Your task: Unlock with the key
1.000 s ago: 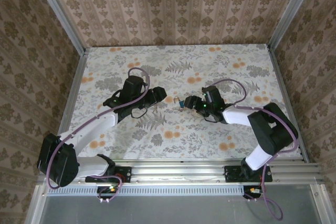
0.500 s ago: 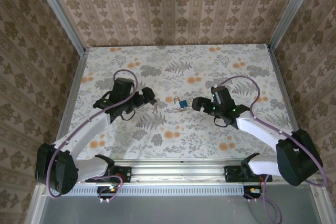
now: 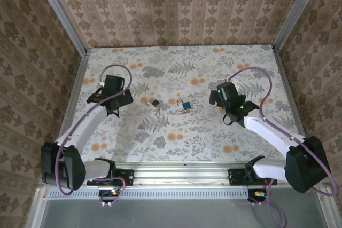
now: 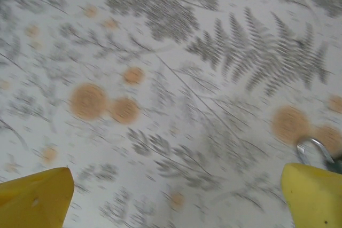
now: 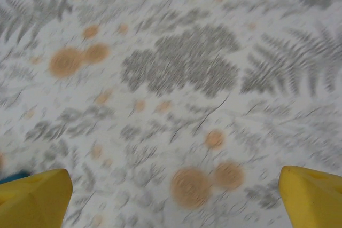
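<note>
Key [image 3: 154,102] lies on table [image 3: 224,62] near blue padlock [image 3: 185,105]; left hand [image 3: 126,100], right hand [image 3: 215,97] both spread apart, empty.

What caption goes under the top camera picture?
Key and blue padlock lie apart on the flowery table, between left arm and right arm, jaws open.

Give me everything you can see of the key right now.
The key is tiny, with a thin metal bit trailing toward the near edge. It lies flat on the floral tabletop, left of the blue padlock and clear of it. Neither hand touches it.
</note>
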Available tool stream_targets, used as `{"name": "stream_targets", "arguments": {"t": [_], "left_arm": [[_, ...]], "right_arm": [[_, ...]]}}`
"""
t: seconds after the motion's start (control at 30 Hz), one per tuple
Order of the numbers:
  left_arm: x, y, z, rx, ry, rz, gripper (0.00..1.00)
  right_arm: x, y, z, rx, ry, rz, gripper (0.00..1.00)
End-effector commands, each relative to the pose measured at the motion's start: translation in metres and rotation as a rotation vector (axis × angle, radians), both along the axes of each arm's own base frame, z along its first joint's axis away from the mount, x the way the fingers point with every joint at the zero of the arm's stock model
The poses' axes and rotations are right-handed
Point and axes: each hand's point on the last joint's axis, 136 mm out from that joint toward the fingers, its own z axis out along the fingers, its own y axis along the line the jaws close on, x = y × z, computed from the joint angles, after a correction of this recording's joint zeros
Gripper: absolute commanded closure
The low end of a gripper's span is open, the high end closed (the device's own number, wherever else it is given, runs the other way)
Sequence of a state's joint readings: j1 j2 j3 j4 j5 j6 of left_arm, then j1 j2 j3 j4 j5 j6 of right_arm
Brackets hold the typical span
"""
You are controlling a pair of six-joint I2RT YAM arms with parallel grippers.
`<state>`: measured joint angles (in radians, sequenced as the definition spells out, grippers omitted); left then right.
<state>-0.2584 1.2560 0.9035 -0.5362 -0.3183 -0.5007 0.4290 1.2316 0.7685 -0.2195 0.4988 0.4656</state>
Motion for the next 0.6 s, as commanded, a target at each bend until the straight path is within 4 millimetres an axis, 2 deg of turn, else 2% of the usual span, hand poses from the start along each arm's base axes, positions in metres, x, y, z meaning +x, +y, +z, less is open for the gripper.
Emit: {"name": "stream_targets", "arguments": {"t": [0.0,0.23,0.37,0.43,0.53,0.57], "left_arm": [[0.017,0.038,0.007,0.181,-0.067,0.016,0.00],[0.033,0.069,-0.011,0.269,-0.253,0.031,0.00],[0.043,0.081,-0.021,0.302,-0.317,0.054,0.00],[0.045,0.083,-0.030,0.306,-0.352,0.058,0.00],[0.053,0.082,-0.024,0.306,-0.435,0.043,0.00],[0.056,0.077,-0.022,0.304,-0.450,0.009,0.00]], "right_arm": [[0.019,-0.032,0.029,-0.183,-0.175,-0.110,0.00],[0.025,-0.085,0.013,-0.275,-0.127,-0.264,0.00],[0.032,-0.094,0.015,-0.292,-0.221,-0.258,0.00],[0.029,-0.106,0.005,-0.326,-0.203,-0.286,0.00],[0.024,-0.119,-0.013,-0.336,-0.194,-0.313,0.00],[0.025,-0.120,-0.011,-0.330,-0.233,-0.308,0.00]]}}
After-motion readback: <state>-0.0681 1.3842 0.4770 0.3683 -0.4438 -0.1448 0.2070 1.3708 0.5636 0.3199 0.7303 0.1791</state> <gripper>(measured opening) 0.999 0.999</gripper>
